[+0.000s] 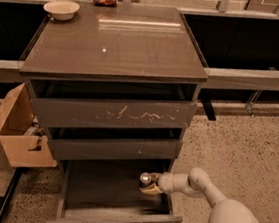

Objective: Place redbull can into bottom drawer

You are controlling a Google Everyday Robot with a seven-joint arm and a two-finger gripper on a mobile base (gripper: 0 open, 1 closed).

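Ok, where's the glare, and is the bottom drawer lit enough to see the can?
Camera view: glare streaks the cabinet top; the bottom drawer is shadowed, but the redbull can glints, held by the end effector over the drawer's right side.
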